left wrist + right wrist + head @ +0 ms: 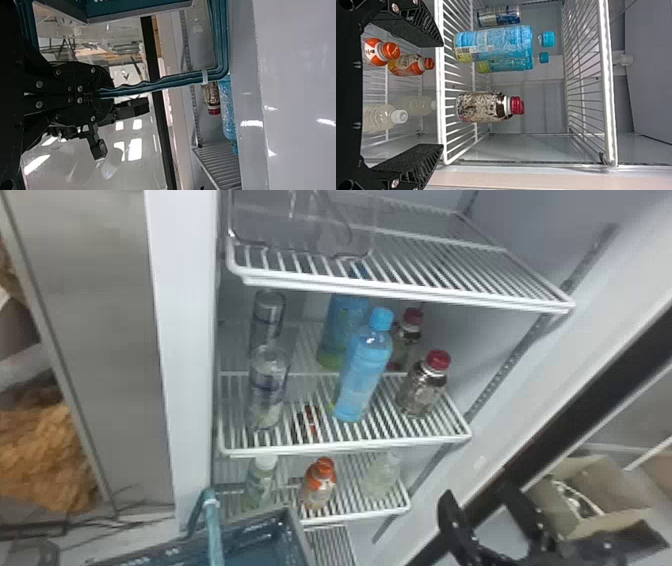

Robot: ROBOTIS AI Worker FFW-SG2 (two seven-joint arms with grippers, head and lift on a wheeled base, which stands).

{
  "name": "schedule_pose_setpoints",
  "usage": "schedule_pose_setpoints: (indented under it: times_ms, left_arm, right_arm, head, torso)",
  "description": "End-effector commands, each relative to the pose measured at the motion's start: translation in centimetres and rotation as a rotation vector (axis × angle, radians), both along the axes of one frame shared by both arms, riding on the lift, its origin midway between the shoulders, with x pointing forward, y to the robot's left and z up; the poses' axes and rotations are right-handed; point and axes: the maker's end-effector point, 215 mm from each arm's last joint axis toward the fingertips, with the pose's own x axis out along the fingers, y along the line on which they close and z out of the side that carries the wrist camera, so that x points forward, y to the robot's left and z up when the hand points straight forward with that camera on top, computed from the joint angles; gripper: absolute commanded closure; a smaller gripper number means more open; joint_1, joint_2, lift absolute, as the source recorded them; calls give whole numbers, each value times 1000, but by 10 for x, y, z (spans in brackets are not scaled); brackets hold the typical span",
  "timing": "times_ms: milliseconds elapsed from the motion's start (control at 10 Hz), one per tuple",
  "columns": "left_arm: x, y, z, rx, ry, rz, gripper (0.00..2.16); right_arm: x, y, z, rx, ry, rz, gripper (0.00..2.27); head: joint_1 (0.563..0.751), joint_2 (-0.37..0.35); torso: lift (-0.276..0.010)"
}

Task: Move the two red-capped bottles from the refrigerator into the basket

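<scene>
Red-capped and patterned in brown and cream, the front bottle stands upright near the front right corner of the white wire middle shelf; its red-capped companion, the rear bottle, stands behind it, toward the back edge. Just left of the front bottle is a tall pale-blue bottle with a blue cap, with a matching blue bottle behind that one. Two silver-and-blue cylindrical containers line up one behind the other near the shelf's left edge. On the lower wire shelf, a bottle with an orange cap stands between two pale bottles. The teal plastic basket is in front of the lower shelf, toward its left corner. The left gripper has its jaws closed around the basket's slim teal handle. The right gripper is to the right of the shelves, its jaws spread wide.
</scene>
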Motion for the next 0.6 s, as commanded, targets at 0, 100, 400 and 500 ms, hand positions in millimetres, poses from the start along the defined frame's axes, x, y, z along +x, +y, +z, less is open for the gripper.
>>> schedule_pose_setpoints:
  times_ms: [0,100,400,500]
  left_arm:
    - [-1,0,-1,0,2,1,1202]
    - [-1,0,0,-2,2,1,1202]
    - [-2,1,0,-4,4,0,1202]
    - [-2,0,0,-4,4,-2,1202]
  right_arm:
    - [0,-1,1,-13,-1,-3,107]
    - [0,-2,1,-13,-1,-6,108]
    - [1,-2,0,-14,3,-8,111]
    - [1,-2,-1,-12,3,-12,111]
  head:
    - [695,-350]
    - [695,-350]
    - [695,-350]
    - [695,-350]
  torso:
    - [0]
    - [0]
    - [0]
    - [0]
